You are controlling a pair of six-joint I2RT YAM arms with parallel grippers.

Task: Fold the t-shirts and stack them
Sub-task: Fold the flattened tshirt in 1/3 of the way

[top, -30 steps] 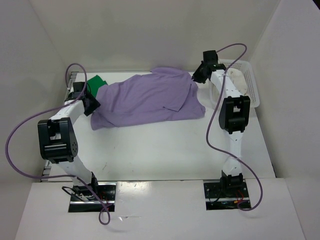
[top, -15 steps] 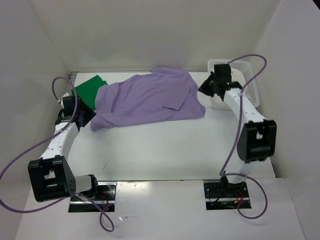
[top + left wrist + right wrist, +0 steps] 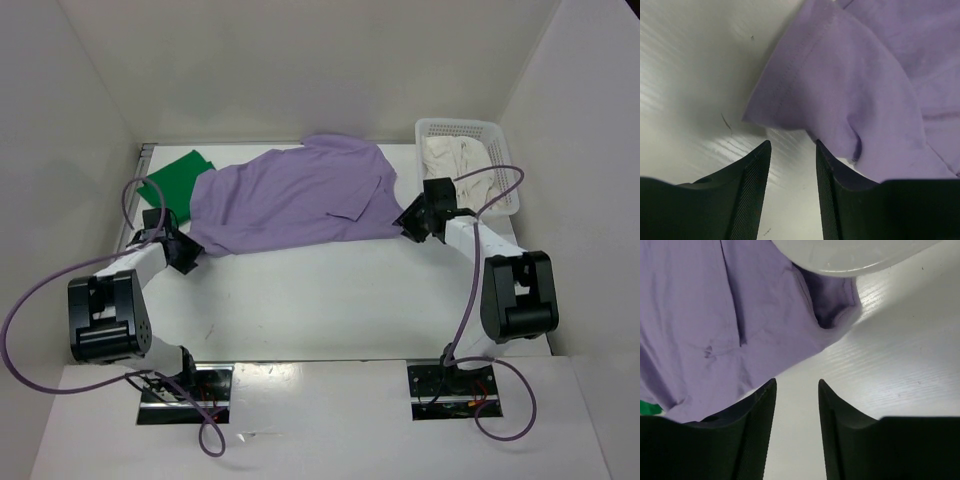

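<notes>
The lavender shirt [image 3: 300, 195] lies spread out, wrinkled, across the back of the table. The folded green shirt [image 3: 172, 177] lies partly under its left end. The cream-white shirt [image 3: 455, 160] is bunched in the white basket [image 3: 505, 165] at the back right. My left gripper [image 3: 186, 258] is open and empty, low over the table at the lavender shirt's near-left corner [image 3: 805, 85]. My right gripper [image 3: 408, 226] is open and empty at the shirt's near-right corner [image 3: 740, 330]. Bare table shows between both pairs of fingers.
White walls close in the table on the left, back and right. Purple cables loop from both arms. The basket's rounded rim [image 3: 855, 255] shows at the top of the right wrist view. A sliver of green cloth [image 3: 647, 408] shows at that view's left edge.
Both arms have drawn back toward the near side and lowered. The left gripper moved from the green shirt down to the lavender shirt's near-left corner; the right moved from the shirt's back-right corner to the near-right corner.
</notes>
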